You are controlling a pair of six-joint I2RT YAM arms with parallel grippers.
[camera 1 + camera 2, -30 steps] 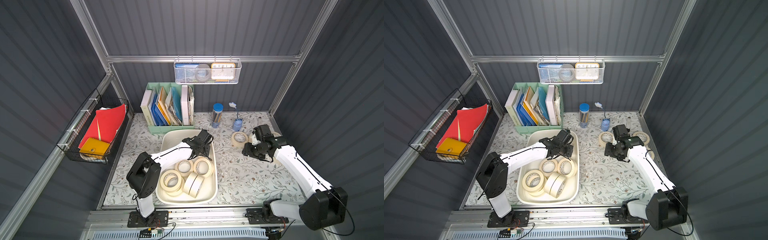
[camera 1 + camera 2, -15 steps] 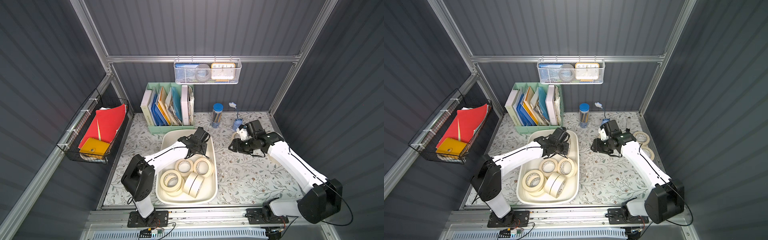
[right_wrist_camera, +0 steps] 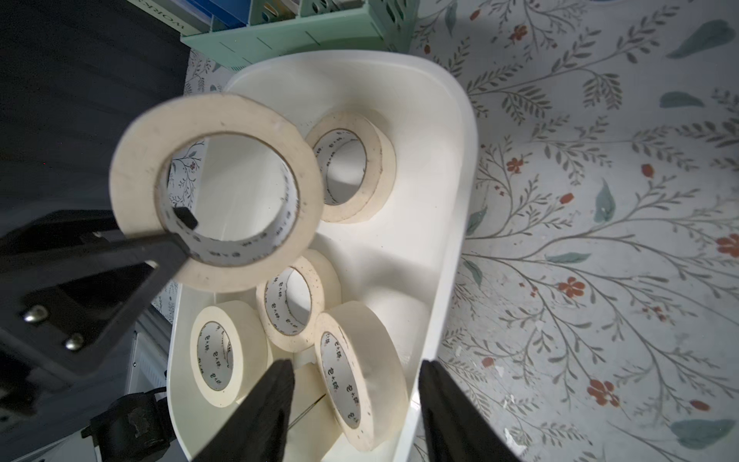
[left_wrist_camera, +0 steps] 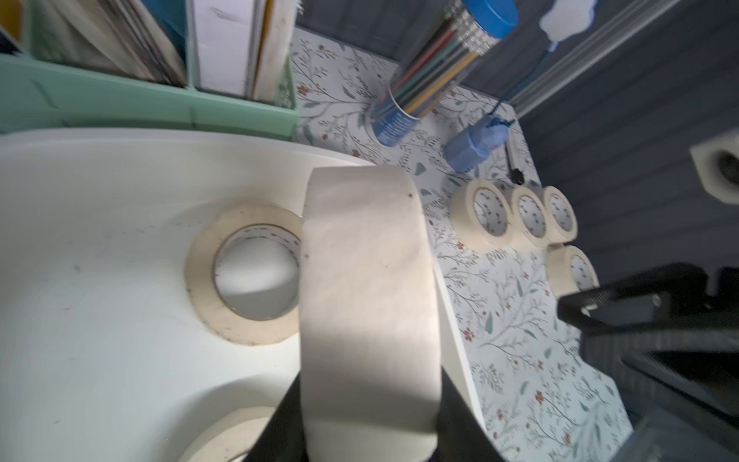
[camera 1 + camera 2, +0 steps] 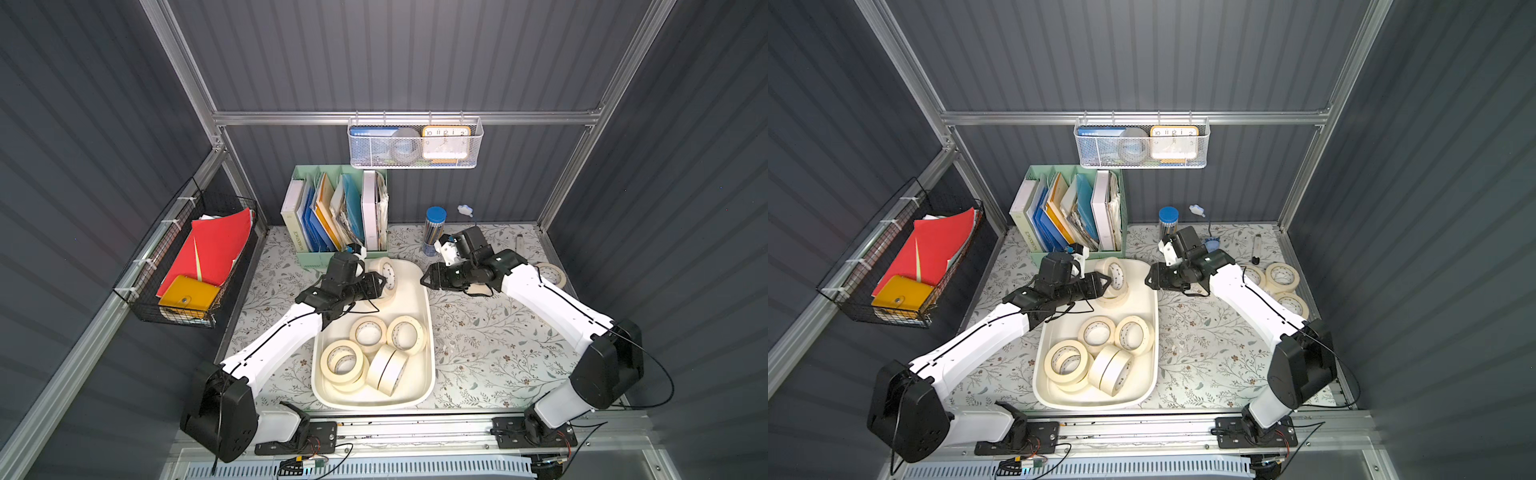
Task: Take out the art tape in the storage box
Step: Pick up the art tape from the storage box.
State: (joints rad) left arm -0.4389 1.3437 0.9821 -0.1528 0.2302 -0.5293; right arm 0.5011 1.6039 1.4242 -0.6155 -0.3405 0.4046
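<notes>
Tape roll (image 4: 368,300), a matte cream ring with printed white core, hangs pinched in the left gripper (image 5: 379,286) above the far end of the box (image 3: 432,168), half hiding its jaws; right gripper (image 5: 424,279) gapes empty nearby.

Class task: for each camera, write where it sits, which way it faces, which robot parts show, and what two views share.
Top views: overhead, looking down at the storage box; left arm, right arm show.
Left wrist: faces the tape roll gripped in the left tool.
Right wrist: faces the box past the open right tool.
Shared: both wrist views show that roll.
</notes>
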